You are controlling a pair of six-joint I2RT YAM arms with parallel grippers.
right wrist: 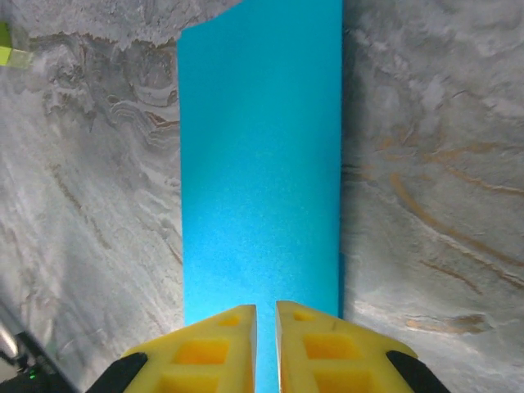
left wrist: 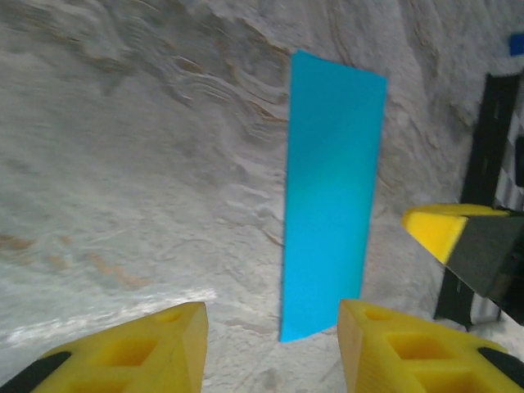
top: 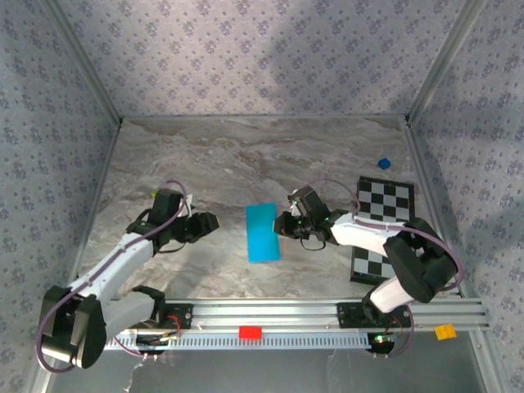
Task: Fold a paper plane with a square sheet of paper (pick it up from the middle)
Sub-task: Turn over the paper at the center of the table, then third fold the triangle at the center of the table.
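The square sheet of paper (top: 262, 232) lies flat at the middle of the table (top: 205, 155). The left gripper (top: 209, 223), jaws apart and empty, stands short of it, so nothing pins it. The right gripper (top: 282, 225), nearly closed at its right edge, could drag it askew. It looks smooth and bright cyan (a narrow rectangle, probably doubled over).

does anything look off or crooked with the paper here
Nothing stands out: the blue paper lies flat on the table as a neat narrow rectangle, edges straight, no tears or crumples visible.
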